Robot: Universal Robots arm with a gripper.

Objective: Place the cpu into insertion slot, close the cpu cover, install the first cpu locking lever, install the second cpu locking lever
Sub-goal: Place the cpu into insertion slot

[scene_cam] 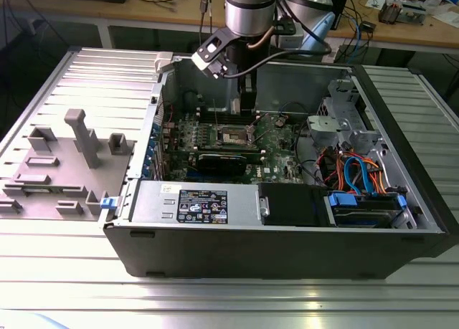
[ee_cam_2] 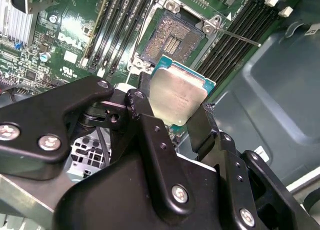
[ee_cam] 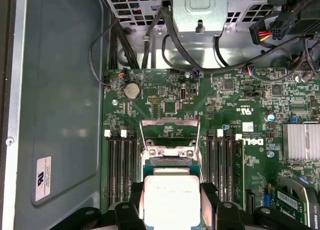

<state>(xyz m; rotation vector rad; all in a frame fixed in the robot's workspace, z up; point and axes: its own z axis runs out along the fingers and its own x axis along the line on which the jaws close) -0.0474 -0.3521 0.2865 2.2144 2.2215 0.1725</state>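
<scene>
In the exterior view, an open computer case (scene_cam: pixel 287 254) is seen lying on a ribbed metal surface (scene_cam: pixel 57 257). Inside the case a green motherboard (scene_cam: pixel 276 139) is mounted, with a black graphics card (scene_cam: pixel 226 159) across it. A power supply (scene_cam: pixel 193 203) is placed along the near wall, and blue and orange cables (scene_cam: pixel 355 175) are gathered at the exterior view's right. The gripper (scene_cam: pixel 247 107) is lowered into the case, over the insertion slot (scene_cam: pixel 233 134). A grey fixture (scene_cam: pixel 64 164) is set outside the case, at the exterior view's left.

In the second wrist view, the cpu (ee_cam_2: pixel 175 92) is clamped by its two opposite edges between the black jaws of the gripper (ee_cam_2: pixel 175 105), silvery top up and slightly tilted. It is held above the board, apart from the insertion slot (ee_cam_2: pixel 172 39), whose contact field is uncovered. Dark memory slots (ee_cam_2: pixel 120 19) are lined on both sides of it.

In the first wrist view, the cpu (ee_cam: pixel 171 197) is gripped in the gripper (ee_cam: pixel 171 207) just beside the near edge of the slot. The cpu cover (ee_cam: pixel 169 124) is raised open at the far side. A coin battery (ee_cam: pixel 132 91) is fitted in the board, and black cables (ee_cam: pixel 170 34) are led to the cage above it.
</scene>
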